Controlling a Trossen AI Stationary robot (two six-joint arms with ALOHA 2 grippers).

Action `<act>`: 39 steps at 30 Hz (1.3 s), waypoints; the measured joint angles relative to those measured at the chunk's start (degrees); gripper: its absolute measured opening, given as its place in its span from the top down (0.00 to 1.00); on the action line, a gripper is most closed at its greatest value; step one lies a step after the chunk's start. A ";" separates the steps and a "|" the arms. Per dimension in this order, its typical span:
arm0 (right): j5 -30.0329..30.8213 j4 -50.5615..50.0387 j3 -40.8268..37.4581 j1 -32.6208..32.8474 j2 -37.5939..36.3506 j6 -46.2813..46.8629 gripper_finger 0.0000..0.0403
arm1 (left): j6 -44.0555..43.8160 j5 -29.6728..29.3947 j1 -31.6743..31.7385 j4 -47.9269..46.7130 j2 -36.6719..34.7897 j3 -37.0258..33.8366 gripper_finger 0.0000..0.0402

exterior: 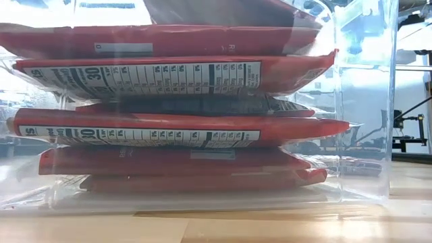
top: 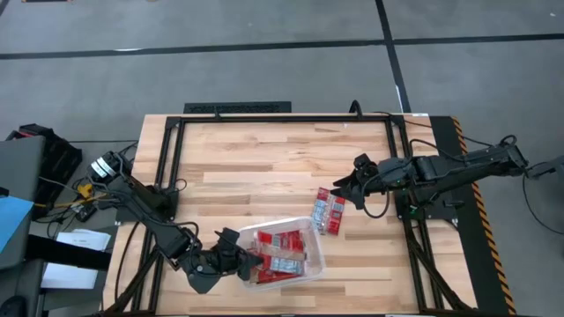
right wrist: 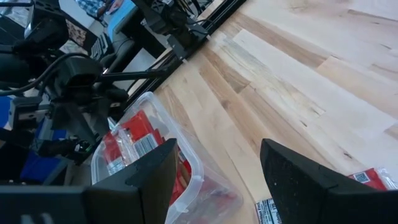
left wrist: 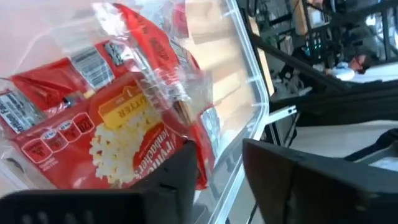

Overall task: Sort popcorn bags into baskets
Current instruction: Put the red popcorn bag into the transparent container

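Lying just beside the clear plastic rectangular bin (top: 315,261), on its far side toward the right arm, one flat red popcorn packet (top: 329,212) with white label panels rests on the pale wooden table (top: 264,163) — this looks like the one left to sort. The rest, a stack of red packets (exterior: 175,128), already fill the bin; the low view shows them layered flat, and the left wrist view shows one with a yellow popcorn picture (left wrist: 118,140) pressed against the clear wall.

Each packet is likely light, thin and somewhat floppy, with a glossy wrapper that may slip. A pinch on a short edge or a raised corner seems the best hold, since the loose one lies flat on the wood.

Hovering just beyond the loose packet, on the side away from the bin, the right gripper (top: 345,189) has its jaws spread wide with nothing between them — the wrist view shows bare table in the gap. The left gripper (top: 236,253) sits at the bin's near-left corner, jaws parted with a narrower gap and the rim lying across that gap; whether the fingers touch the rim, I cannot tell.
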 joint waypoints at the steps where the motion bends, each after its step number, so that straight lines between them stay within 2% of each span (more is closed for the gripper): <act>1: 0.00 0.00 0.00 0.00 0.00 -0.38 0.37 | -0.20 0.86 0.00 0.00 -0.01 0.00 0.67; 7: -0.01 -1.32 0.00 0.00 0.00 -0.56 0.37 | -3.20 9.43 0.00 -2.47 -0.96 0.00 0.55; 14: 0.23 -5.18 -0.11 0.00 0.00 -0.30 0.37 | -6.36 11.12 -0.02 -10.04 -6.33 -0.02 0.52; 17: 3.31 -13.74 -0.11 0.00 0.23 4.46 0.37 | -6.71 8.68 0.00 -14.57 -9.74 -0.02 0.52; 21: 9.94 -31.20 -0.17 0.00 3.15 15.30 0.37 | -6.33 2.20 1.48 -20.57 -14.48 -0.02 0.52; 25: 9.89 -38.91 -0.22 0.76 7.77 25.37 0.37 | -3.77 -1.64 5.39 -24.39 -18.71 -0.02 0.52; 32: 9.95 -33.41 -0.20 4.91 18.86 33.60 0.37 | 8.52 3.93 17.52 -28.29 -26.73 -0.04 0.52; 36: 7.04 -26.94 -0.16 5.59 26.31 35.71 0.37 | 15.54 8.02 24.87 -29.91 -30.36 -0.04 0.52; 39: 4.46 -23.46 -0.15 5.42 31.45 38.09 0.37 | 19.77 13.36 30.50 -31.44 -32.10 -0.04 0.52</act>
